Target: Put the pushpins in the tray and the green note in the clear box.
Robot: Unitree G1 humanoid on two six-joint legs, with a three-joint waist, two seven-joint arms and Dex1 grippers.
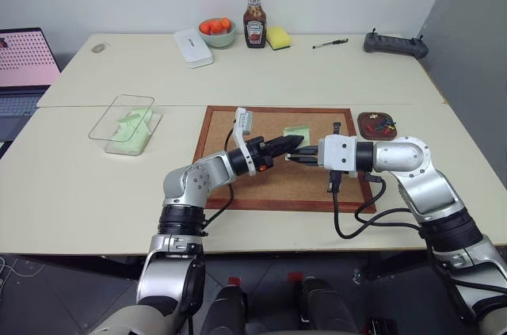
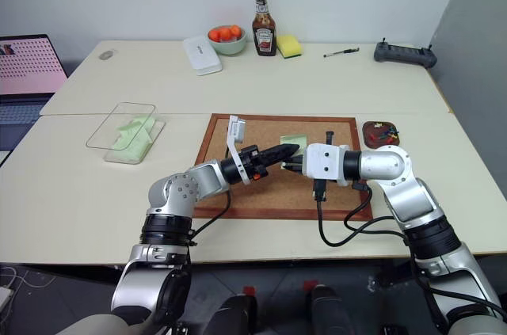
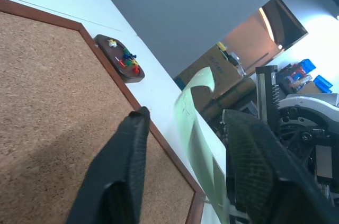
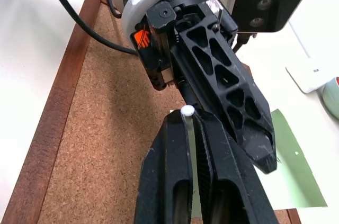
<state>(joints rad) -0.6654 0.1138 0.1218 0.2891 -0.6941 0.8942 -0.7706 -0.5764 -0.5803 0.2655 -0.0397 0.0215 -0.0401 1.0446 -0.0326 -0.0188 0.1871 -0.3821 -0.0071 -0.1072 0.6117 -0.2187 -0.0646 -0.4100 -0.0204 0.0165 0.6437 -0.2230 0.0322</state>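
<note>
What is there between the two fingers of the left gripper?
The green note, edge-on in the open gap of the left gripper; the shut right gripper holds it. The left wrist view shows this.

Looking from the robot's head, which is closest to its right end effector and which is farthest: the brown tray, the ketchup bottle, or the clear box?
From the right end effector:
1. Small reddish-brown tray, on its right, beside the cork board.
2. Glass ketchup bottle, at the table's far edge.
3. Clear plastic box, far over on the left.

Both arms reaching inward, tip to tip — right claw [image 1: 294,157] pinched closed, left claw [image 1: 295,142] partly spread.
</note>
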